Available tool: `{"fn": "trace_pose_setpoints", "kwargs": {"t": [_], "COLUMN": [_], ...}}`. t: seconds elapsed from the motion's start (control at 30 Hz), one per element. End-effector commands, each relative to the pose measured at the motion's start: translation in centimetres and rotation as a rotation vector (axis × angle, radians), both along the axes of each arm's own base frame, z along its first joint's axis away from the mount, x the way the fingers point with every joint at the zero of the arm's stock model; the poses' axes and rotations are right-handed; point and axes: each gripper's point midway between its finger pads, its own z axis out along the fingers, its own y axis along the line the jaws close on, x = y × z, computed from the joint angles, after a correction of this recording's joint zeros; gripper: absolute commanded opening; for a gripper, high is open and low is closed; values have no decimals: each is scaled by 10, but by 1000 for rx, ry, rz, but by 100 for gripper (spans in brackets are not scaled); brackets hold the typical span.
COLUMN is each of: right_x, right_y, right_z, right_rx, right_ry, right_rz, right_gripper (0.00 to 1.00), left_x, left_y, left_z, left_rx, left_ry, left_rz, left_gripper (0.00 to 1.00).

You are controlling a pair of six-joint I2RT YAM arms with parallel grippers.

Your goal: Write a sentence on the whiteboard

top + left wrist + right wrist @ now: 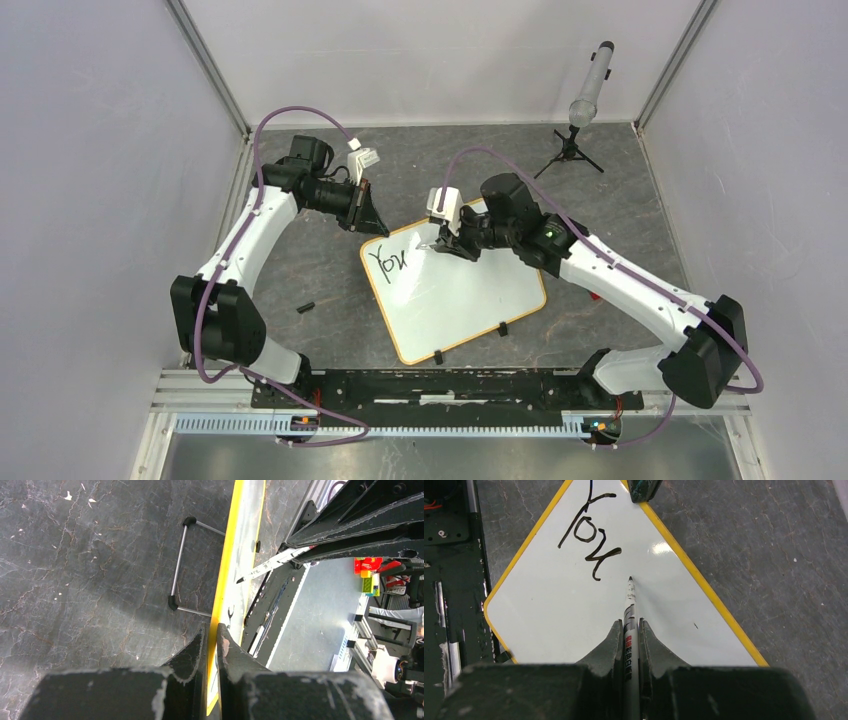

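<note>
While viewed from above, begins at the left with the left gripper (366, 218), shut tight on the far-left corner of the whiteboard (460, 295). From its own wrist camera, shows the orange-yellow frame (225, 560) running edge-on between both fingers (196, 647), pinched with no gap. Left of those fingers, over the grey table (75, 580), a bent metal wire leg (177, 565) reaching to the frame. Behind that gripper, toward the arm bases, a small black piece (305, 306) lying alone on the table.

Behind and slightly right of the left gripper's tips, the sentence (392, 262): only "You" in black, slanted across that corner of the board. Further right, the right gripper (442, 244), closed around a marker (630, 607) held lengthwise between its fingers, tip pointing forward. Seems to rest that tip on the white surface just short of the last letter's tail, though hard to be sure of contact.

Back from the right gripper, toward the bases, two black clip feet (437, 356) on the board's near edge. Beyond the right gripper, at far right, a small tripod (570, 155) carrying a grey cylinder (592, 80), well apart from the board.
</note>
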Motion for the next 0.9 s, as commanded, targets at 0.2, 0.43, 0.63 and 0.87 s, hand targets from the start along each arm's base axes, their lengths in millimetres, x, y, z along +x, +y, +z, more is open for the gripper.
{"fn": "trace_pose_setpoints", "kwargs": {"t": [0.2, 0.43, 0.63, 0.87], "right_x": [7, 8, 11, 18], "right_y": [16, 25, 29, 26], "right_z": [34, 44, 36, 25], "right_rx": [95, 119, 99, 66], "right_ry": [-40, -35, -36, -48], "right_rz": [13, 28, 28, 2], "right_gripper": [0, 0, 0, 0], "left_x": [-15, -15, -15, -16], "left_y": [-7, -8, -9, -9], "left_z": [2, 2, 2, 3], "left_rx": [12, 10, 10, 10], "left_ry": [-23, -23, -20, -25], "left_rz": [-79, -84, -84, -86], "left_gripper": [2, 2, 2, 2]}}
